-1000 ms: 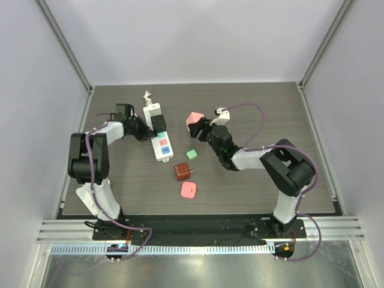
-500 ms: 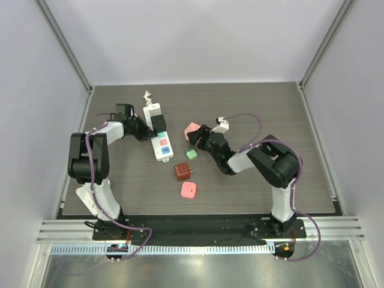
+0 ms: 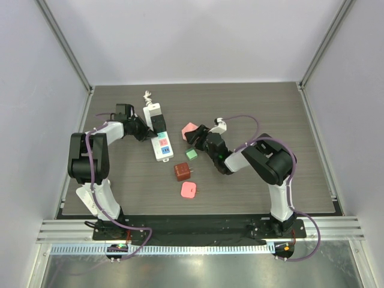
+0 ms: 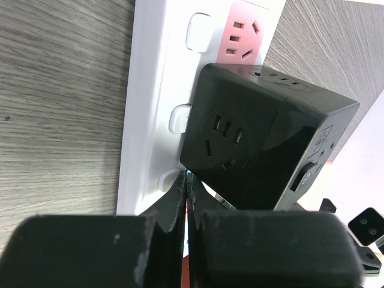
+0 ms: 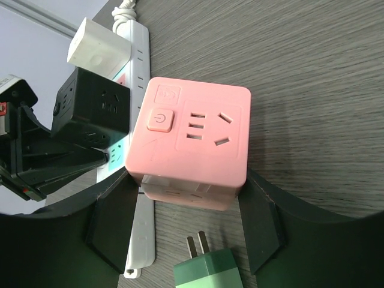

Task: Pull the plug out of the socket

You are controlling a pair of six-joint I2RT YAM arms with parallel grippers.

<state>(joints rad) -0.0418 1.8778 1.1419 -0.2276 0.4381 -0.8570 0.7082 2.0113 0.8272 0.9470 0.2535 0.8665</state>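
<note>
Right gripper straddled a pink cube adapter at centre frame, jaws wide; left gripper, fingers pressed together, braced the long white power strip at upper left, beside its black cube plug, presumably steadying it for extraction.

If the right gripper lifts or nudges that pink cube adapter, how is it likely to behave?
The pink cube adapter looks like rigid moulded plastic, so it probably will not flex. Its flat faces suggest sliding on the table rather than rolling. The glossy, rounded sides may be slippery for the right gripper, whose fingers sit either side of it; contact is unclear.
</note>
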